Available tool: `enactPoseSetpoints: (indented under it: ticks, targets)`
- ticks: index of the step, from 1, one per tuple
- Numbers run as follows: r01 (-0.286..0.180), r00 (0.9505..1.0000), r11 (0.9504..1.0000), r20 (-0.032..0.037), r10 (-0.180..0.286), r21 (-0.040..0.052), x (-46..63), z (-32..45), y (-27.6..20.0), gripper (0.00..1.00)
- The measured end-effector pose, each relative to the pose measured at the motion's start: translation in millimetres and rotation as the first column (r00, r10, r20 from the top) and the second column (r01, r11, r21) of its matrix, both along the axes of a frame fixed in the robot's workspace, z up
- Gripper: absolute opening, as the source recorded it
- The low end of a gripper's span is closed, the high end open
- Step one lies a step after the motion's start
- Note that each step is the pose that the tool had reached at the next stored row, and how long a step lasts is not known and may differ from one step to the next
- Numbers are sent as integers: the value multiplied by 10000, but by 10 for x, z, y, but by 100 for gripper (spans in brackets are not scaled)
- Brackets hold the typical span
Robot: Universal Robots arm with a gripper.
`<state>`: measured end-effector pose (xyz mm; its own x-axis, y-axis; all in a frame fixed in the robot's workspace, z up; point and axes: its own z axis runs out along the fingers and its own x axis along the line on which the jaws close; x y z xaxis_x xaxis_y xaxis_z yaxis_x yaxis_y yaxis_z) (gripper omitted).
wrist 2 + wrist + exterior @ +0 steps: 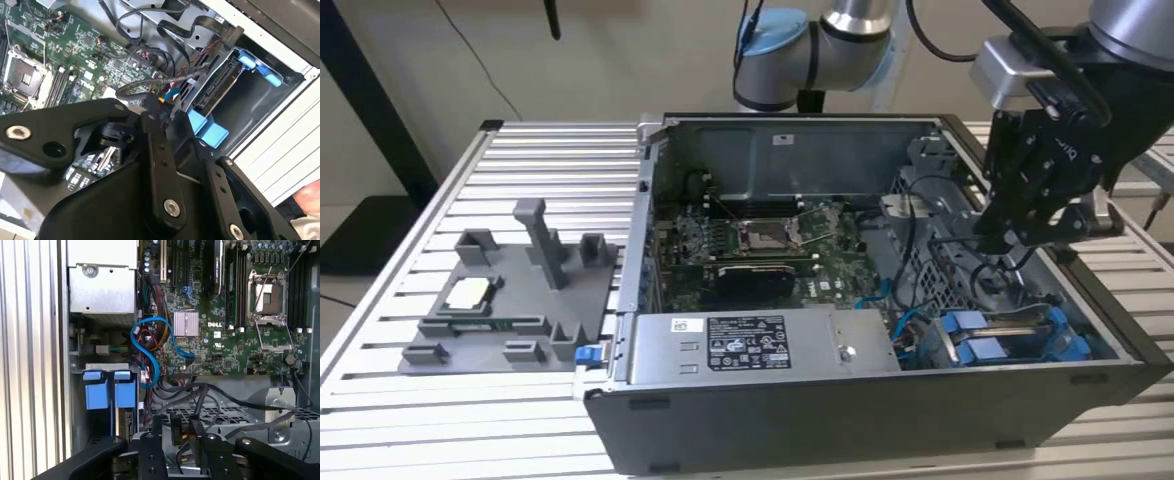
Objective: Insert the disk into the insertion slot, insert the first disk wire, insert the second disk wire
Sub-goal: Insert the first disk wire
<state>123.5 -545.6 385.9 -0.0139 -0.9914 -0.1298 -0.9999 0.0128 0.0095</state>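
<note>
Disk [216, 95] sits in the insertion slot [250, 106] near the tabletop's [540, 160] edge at the exterior view's right; jaws seem to be closing on a wire plug [177, 431], which could snag neighbouring cables [225, 396].

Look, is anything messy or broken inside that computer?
Nothing looks broken or spilled. The computer lies open on its side, and loose black wires sprawl untidily near the gripper.
</note>
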Motion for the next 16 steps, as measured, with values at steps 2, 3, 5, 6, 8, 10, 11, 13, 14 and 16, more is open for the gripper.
enactPoseSetpoints:
  ticks: [2, 3, 5, 6, 8, 10, 11, 13, 14, 16]
  targets:
    - [1, 10000, 10000, 2, -1, 15, 0, -2, 0, 25]
    - [1, 10000, 10000, 2, -1, 17, 0, -2, 1, 20]
    - [1, 10000, 10000, 2, -1, 17, 0, -3, 0, 19]
    - [1, 10000, 10000, 2, -1, 17, 0, -3, 0, 19]
    - [0, 10000, 10000, 2, 0, 16, 0, -3, 0, 19]
    - [1, 10000, 10000, 2, -1, 15, 0, -3, 0, 19]
    - [0, 10000, 10000, 2, 0, 11, 0, -5, 0, 19]
    - [0, 10000, 10000, 2, 0, -11, 0, -9, 0, 19]
    - [1, 10000, 10000, 3, -1, -28, 0, -11, 0, 19]
    - [1, 10000, 10000, 2, -1, -67, 0, -16, 0, 19]
